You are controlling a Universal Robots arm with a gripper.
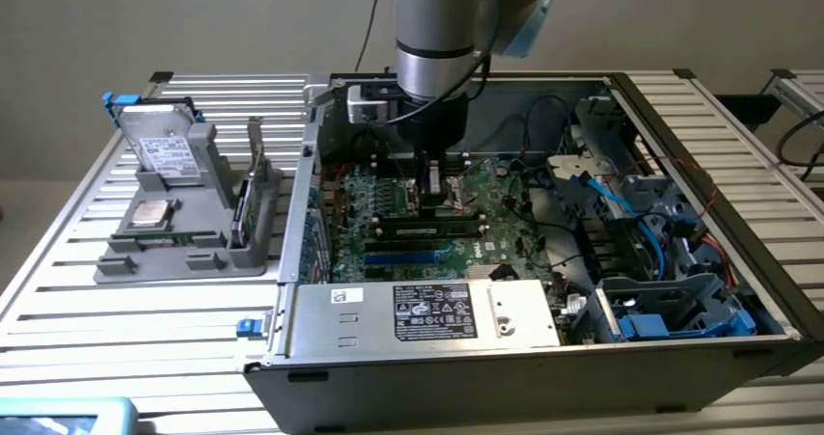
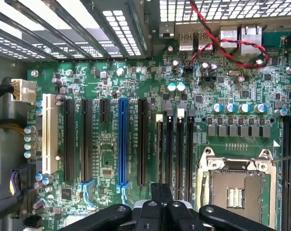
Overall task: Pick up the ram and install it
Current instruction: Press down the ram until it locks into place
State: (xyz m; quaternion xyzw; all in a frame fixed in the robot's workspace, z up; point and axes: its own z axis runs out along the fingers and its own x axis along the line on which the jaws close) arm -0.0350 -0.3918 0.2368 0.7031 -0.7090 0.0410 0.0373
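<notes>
Spanning slatted metal table (image 1: pixel 193 310) (grey wall (image 1: pixel 193 20) behind).

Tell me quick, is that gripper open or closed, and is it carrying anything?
Gripper: closed, with nothing visibly held in it; it hangs inside the computer case, over the motherboard.

The arm (image 1: pixel 445 30) hangs straight down, its silver wrist section vertical, the black wrist end lowest. Below it the gripper (image 1: pixel 435 176) points straight down. In the wrist view the gripper (image 2: pixel 157 211) shows its black linkages drawn in, fingers pressed together, nothing between them.
</notes>
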